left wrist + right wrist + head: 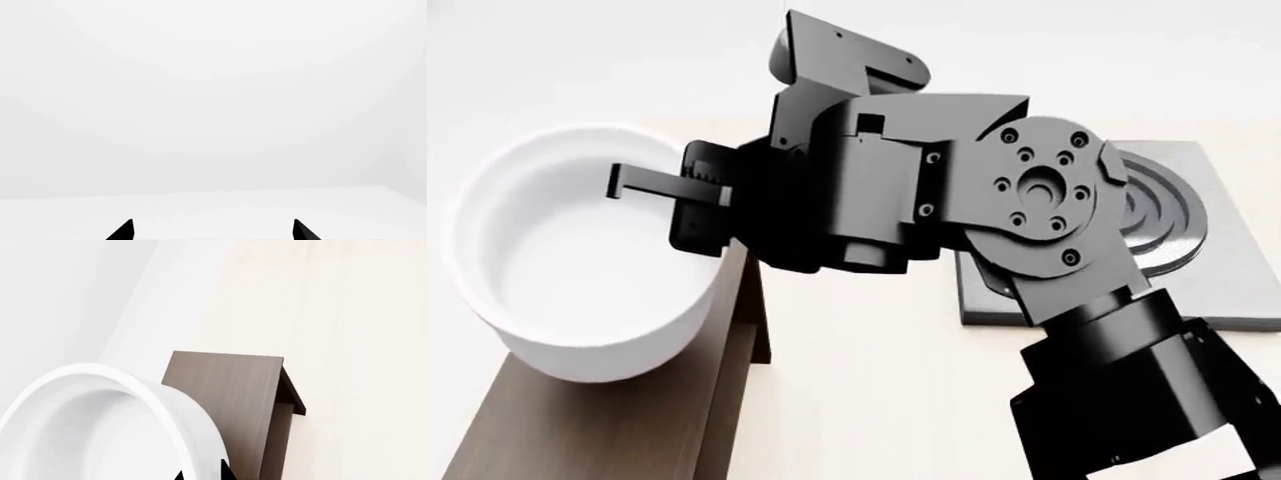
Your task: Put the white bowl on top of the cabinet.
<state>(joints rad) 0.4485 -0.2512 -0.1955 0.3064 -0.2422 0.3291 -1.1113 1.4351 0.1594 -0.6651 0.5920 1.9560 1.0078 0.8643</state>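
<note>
Surface [868, 400] is a pale cream top that takes up most of the head view, with plain white room behind it and nothing else to see back there. Next biggest thing is the cabinet [601, 430], dark brown wood grain, long and narrow, running toward the near left of the head view; the right wrist cam shows its flat top and one end panel [230, 390]. The white bowl [574, 250] is over the cabinet's top, held a bit tilted, and it's empty inside, just glossy white. Can't really tell if its base is touching the wood or sitting just above it.

The right tool [641, 185] is pinching the white bowl's rim, one finger [661, 180] reaching inside the wall, the other hidden behind it.

Off to the right on the surface sits a grey stove plate [1214, 270] with rings, partly hidden by the arm.

Left tool [213, 231] only shows two black tips spread well apart over blank white, gripping nothing.
</note>
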